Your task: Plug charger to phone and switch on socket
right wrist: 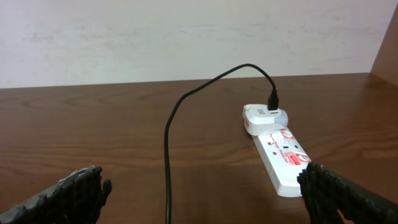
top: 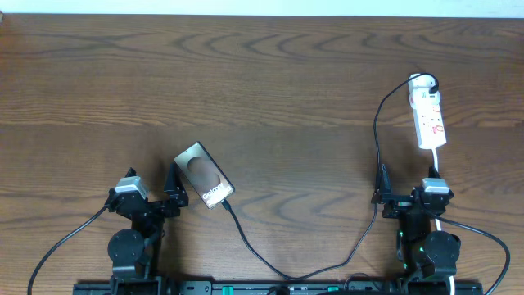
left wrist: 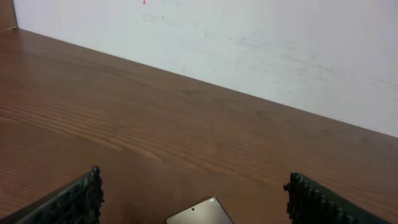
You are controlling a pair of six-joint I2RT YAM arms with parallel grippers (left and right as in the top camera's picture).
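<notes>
The phone (top: 205,174) lies flat and askew at the left of the table; one of its corners shows in the left wrist view (left wrist: 199,214). The charger (top: 376,131) is a thin black cable running from the phone's near short edge, looping along the front, then up to the socket (top: 428,113). I cannot tell if its tip is seated in the phone. In the right wrist view the charger (right wrist: 168,162) rises to a white adapter (right wrist: 264,115) on the socket's (right wrist: 280,155) far end. My left gripper (top: 149,201) (left wrist: 193,177) is open, just left of the phone. My right gripper (top: 408,201) (right wrist: 202,174) is open, near of the socket.
The socket's white cord (top: 438,164) runs from its near end toward my right arm. Thicker black robot cables (top: 65,242) trail off both grippers toward the front edge. A white wall (left wrist: 249,37) stands behind the table's far edge.
</notes>
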